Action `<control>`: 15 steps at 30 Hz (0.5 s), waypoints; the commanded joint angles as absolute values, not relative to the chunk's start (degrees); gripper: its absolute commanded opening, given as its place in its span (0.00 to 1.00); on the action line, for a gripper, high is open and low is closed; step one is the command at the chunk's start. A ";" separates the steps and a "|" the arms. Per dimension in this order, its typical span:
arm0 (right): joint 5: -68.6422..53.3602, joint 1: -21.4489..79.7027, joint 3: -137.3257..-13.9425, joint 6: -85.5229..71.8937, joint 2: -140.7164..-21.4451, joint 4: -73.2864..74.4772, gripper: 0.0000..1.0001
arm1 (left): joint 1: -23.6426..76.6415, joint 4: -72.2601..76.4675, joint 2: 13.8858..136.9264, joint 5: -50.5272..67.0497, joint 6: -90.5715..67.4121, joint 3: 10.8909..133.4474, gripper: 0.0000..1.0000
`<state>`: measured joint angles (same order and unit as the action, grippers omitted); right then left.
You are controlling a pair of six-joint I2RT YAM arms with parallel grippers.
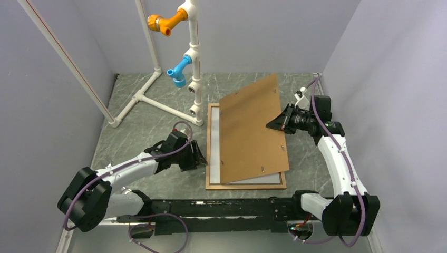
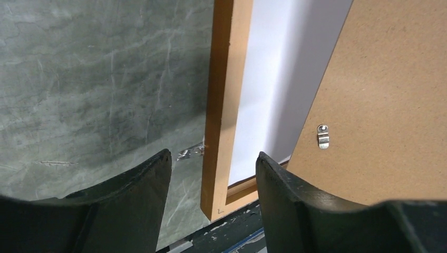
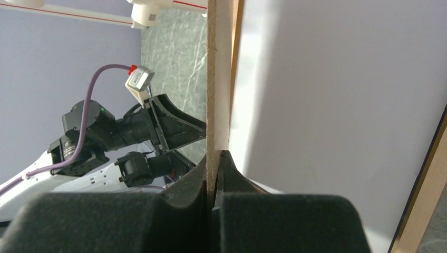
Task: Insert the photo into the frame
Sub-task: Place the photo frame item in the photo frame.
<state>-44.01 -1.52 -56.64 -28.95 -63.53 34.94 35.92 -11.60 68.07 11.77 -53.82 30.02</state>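
The thin wooden frame (image 1: 245, 186) lies flat on the table. A white sheet, the photo's white back (image 1: 263, 179), lies inside it; the printed side is hidden. My right gripper (image 1: 278, 122) is shut on the right edge of the brown hardboard backing sheet (image 1: 253, 132), holding it tilted over the frame, its near-left part resting low. In the right wrist view the fingers (image 3: 216, 155) pinch the board's edge (image 3: 217, 79) above the white sheet (image 3: 337, 105). My left gripper (image 1: 200, 156) is open and empty, its jaws straddling the frame's left rail (image 2: 221, 105) beside the white sheet (image 2: 274, 79) and the board (image 2: 390, 105).
A white PVC pipe stand (image 1: 194, 63) with orange (image 1: 166, 22) and blue (image 1: 179, 71) fittings stands at the back left of the frame. Grey walls close in on the left, back and right. A metal clip (image 2: 322, 136) sits on the board.
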 commanded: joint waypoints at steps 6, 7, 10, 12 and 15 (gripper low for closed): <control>-48.01 -1.54 -53.39 -33.74 -65.27 22.23 0.00 | 35.62 -9.30 71.17 10.72 -52.83 30.37 0.58; -47.92 -1.50 -53.17 -34.06 -65.53 21.79 0.00 | 35.64 -9.27 71.46 10.43 -52.82 30.28 0.57; -48.11 -1.45 -52.17 -35.08 -66.25 20.24 0.00 | 35.85 -8.75 72.56 9.58 -52.56 30.23 0.54; -48.67 -1.48 -51.26 -35.93 -66.61 18.86 0.00 | 35.93 -9.06 73.29 9.14 -52.34 30.30 0.53; -48.89 -1.20 -50.24 -35.99 -67.17 18.30 0.00 | 36.01 -9.56 74.10 8.50 -52.14 30.58 0.52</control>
